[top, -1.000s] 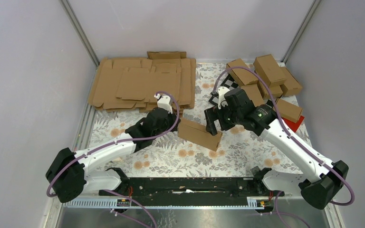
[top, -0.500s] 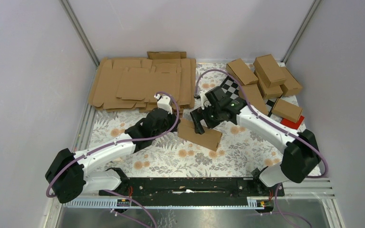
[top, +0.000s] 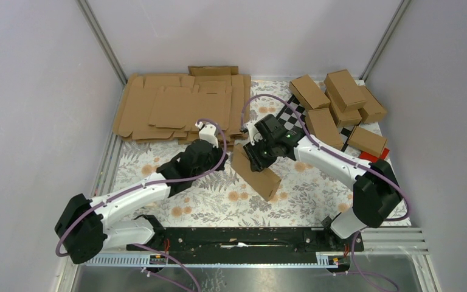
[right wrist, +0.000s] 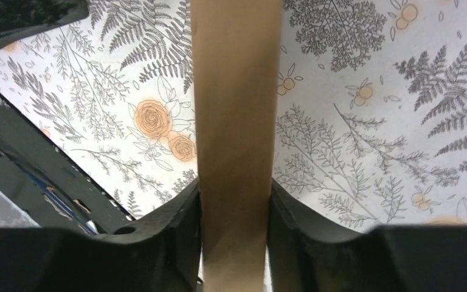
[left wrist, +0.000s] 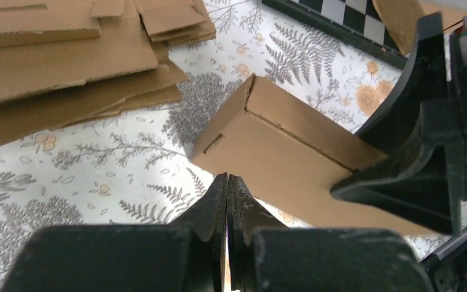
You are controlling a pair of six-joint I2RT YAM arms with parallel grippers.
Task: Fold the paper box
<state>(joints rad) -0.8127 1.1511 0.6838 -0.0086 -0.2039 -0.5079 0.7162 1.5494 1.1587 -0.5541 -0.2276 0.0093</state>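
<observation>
Folding looks nearly done: the paper box (top: 258, 175) is already a brick shape and lies on the floral surface (top: 316, 188) at centre frame in the top view, its long axis running from upper left to lower right. My right pincer (right wrist: 234, 204) grips it across its narrow width; in the right wrist view both fingers press flat on the two long sides with no gap. My left pincer (left wrist: 228, 194) is closed on nothing and sits just beside the box's left side, tips pointing at its long face. In the left wrist view the box's upper-left end looks tucked shut, with a small slot at the fold. The other end is hidden behind my right pincer, so I cannot tell if it is closed. My guess at the step: a clamp for the last check or tuck, then the carry-off. The next move calls for a firm but not crushing squeeze, a lift straight up, and a swing toward the finished cartons (top: 340, 97) at upper right. Edges to mind: the pile of flat blanks (top: 179, 106) sits near the box's upper-left end, and the checkerboard (top: 292, 115) lies just behind my right wrist. My left pincer crowds the left side, so it should back off toward lower left. Open room is lower centre and lower right of the surface.
</observation>
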